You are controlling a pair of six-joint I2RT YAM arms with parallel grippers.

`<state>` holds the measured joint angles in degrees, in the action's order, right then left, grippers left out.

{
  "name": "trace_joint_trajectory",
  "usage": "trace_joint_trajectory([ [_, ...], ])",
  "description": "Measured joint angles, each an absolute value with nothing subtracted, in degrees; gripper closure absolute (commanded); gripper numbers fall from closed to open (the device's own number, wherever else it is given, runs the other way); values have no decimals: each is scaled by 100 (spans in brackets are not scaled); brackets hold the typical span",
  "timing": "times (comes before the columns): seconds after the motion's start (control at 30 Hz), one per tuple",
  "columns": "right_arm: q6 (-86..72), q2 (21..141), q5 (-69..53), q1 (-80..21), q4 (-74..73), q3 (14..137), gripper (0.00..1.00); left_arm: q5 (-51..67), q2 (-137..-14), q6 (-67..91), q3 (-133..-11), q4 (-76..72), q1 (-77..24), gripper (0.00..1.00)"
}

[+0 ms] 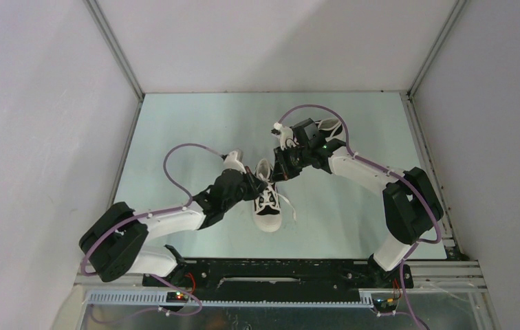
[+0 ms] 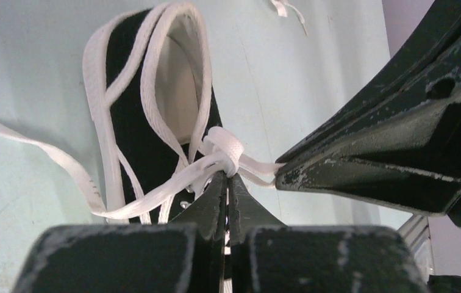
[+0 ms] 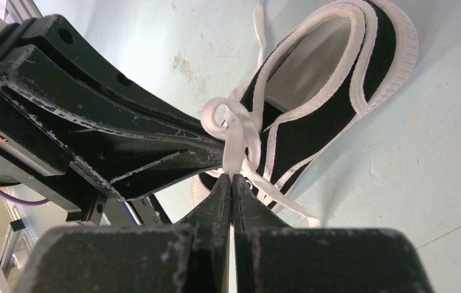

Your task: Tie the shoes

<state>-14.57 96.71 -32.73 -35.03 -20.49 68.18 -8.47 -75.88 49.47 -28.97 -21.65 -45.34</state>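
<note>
Left jaws and right jaws each clamp the laces (image 2: 225, 149) of one shoe (image 1: 268, 210), the second shoe (image 1: 331, 126) at its one o'clock.

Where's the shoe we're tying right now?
Top view: the shoe lies mid-table, toe toward the arm bases, between the left gripper and right gripper, both pinching its laces.
</note>
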Motion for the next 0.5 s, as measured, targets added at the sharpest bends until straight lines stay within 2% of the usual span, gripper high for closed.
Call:
trace_joint_trajectory([
  [0.5,-1584,9675,-3216,-3503,-2008,6884,100,-827,-7878,4744,-3168,-1920,-4438,100],
])
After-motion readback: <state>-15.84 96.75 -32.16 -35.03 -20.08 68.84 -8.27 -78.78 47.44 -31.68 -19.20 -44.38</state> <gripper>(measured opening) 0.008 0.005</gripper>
